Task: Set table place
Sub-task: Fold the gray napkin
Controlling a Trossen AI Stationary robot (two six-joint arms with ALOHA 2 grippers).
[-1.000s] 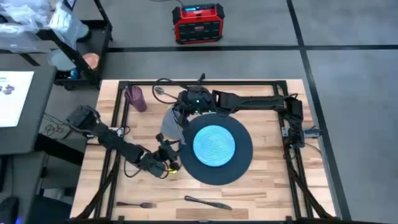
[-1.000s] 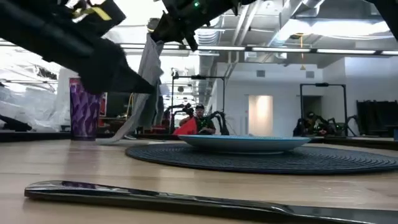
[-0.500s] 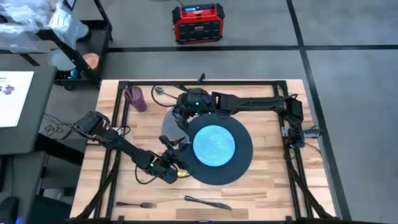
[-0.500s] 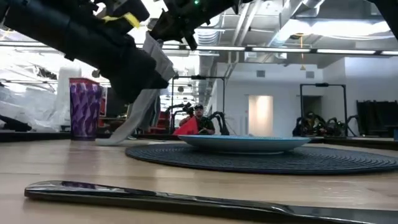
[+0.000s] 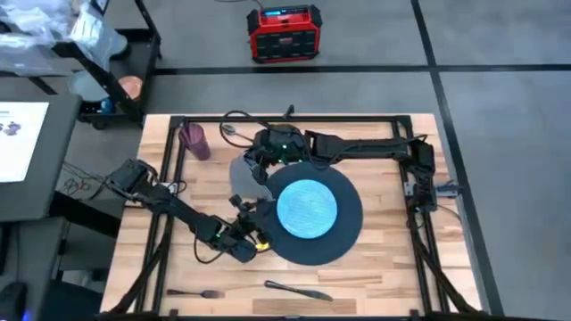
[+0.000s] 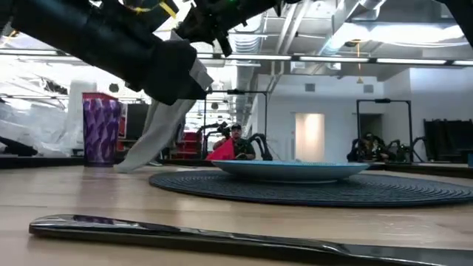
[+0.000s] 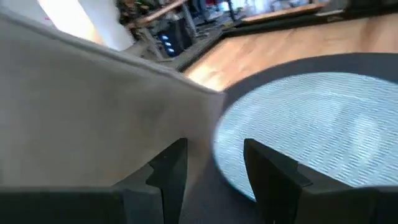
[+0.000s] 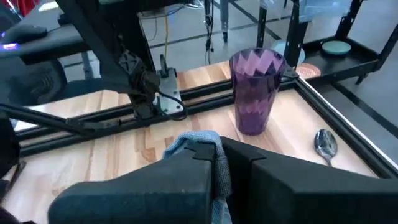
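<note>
The round dark place mat (image 5: 343, 236) lies on the wood table (image 5: 384, 276) with a light blue plate (image 5: 308, 209) on it. A grey napkin (image 5: 241, 176) hangs at the mat's far-left edge, and my right gripper (image 5: 260, 160) is shut on its top. The napkin's lower end (image 6: 130, 165) rests on the table. My left gripper (image 5: 248, 214) stands open just near of the napkin, at the mat's left rim. In the left wrist view, napkin (image 7: 81, 112) is on one side of it and plate (image 7: 323, 130) on the other. My right gripper pinches the napkin's upper edge (image 8: 194, 143) between its two shut fingers; a bunched bit of cloth pokes out past them. The napkin hangs slack below the gripper, slanting down to its lower end on the table. My left gripper is close to the napkin; I cannot tell whether it touches.
A purple cup (image 5: 194, 141) and a spoon (image 5: 230, 130) sit at the table's far left. A fork (image 5: 192, 292) and a knife (image 5: 299, 291) lie along the near edge. Black rails (image 5: 165, 196) frame the table.
My left gripper has moved toward the table's right edge and a little toward the far edge, closing in on the hanging napkin and the mat's left rim. The napkin stays hanging from my right gripper with its lower end on the table.
</note>
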